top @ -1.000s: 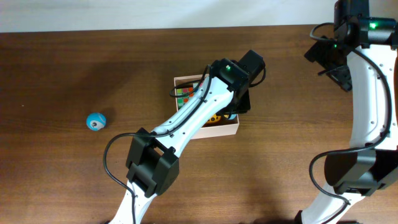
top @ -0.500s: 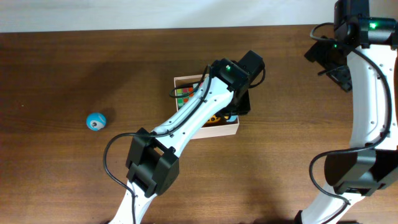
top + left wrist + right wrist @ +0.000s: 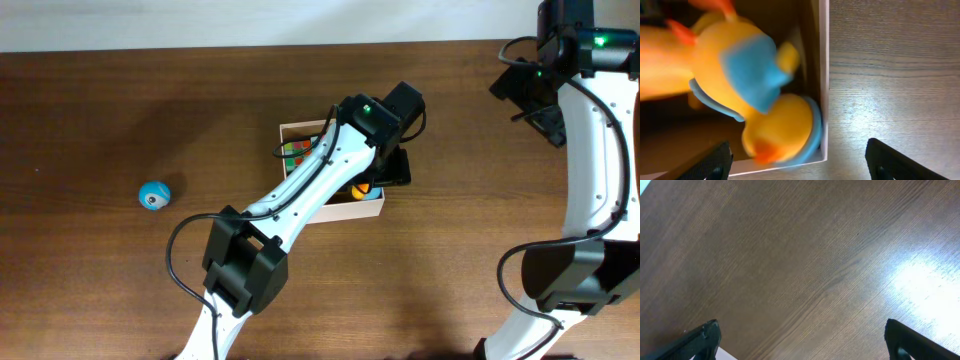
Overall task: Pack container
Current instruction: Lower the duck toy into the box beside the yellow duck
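The container (image 3: 302, 128), a cream-walled box with a tan inside, sits mid-table under my left arm. My left gripper (image 3: 386, 172) hovers over its right wall, open with nothing between its fingers. In the left wrist view a blurred yellow duck toy with blue and orange parts (image 3: 775, 127) lies in the corner of the container (image 3: 824, 75), apart from the left gripper (image 3: 800, 165). The duck's yellow shows in the overhead view (image 3: 360, 190). My right gripper (image 3: 535, 100) is open at the far right, and the right gripper (image 3: 805, 340) looks down on bare wood.
A small blue ball (image 3: 153, 194) lies on the table far to the left. A red and green toy (image 3: 293, 152) rests in the container's left part. A white corner (image 3: 726, 356) shows at the bottom of the right wrist view.
My left gripper has opened wide. The yellow duck has left its fingers and now lies in the container's right corner. The right arm has not moved.
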Available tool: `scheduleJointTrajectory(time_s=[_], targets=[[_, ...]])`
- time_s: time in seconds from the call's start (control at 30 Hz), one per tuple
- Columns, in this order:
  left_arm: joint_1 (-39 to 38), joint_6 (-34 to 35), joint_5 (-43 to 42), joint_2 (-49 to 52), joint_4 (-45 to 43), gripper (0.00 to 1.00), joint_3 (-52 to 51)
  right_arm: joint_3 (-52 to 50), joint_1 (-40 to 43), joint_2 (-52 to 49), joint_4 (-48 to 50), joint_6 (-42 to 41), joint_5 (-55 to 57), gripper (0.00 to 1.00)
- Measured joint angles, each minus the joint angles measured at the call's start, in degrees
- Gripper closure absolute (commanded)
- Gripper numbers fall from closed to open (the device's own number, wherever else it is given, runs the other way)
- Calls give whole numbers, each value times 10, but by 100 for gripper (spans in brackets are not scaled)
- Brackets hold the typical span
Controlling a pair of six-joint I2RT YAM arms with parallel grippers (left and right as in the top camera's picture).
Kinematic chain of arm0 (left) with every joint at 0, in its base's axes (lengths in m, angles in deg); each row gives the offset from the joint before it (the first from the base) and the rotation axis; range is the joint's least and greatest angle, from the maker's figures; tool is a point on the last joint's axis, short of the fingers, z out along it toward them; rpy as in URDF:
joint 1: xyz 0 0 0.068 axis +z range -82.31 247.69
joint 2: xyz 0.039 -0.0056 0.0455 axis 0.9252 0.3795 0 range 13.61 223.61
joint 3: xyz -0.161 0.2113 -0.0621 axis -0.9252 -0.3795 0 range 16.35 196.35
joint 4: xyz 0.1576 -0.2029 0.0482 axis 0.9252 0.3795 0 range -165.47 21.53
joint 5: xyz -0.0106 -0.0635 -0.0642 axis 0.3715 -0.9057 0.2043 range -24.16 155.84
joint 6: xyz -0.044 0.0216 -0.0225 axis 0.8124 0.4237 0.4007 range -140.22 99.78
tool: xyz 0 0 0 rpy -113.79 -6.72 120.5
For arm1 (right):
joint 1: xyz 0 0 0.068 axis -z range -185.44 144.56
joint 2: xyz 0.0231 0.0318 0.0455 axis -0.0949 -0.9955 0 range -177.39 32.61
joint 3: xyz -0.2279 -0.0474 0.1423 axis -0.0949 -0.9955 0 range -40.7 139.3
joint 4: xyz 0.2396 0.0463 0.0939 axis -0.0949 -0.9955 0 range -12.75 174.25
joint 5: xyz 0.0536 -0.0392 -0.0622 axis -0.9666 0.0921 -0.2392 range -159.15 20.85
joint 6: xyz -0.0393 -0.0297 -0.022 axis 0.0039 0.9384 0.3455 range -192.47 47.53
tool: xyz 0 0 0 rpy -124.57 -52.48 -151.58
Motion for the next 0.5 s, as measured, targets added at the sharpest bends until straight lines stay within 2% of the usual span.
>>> scheduleJointTrajectory(time_s=[0.5], targets=[[14,-9,-2,0,-9,13,37,0,0,0,0,0,0,1]])
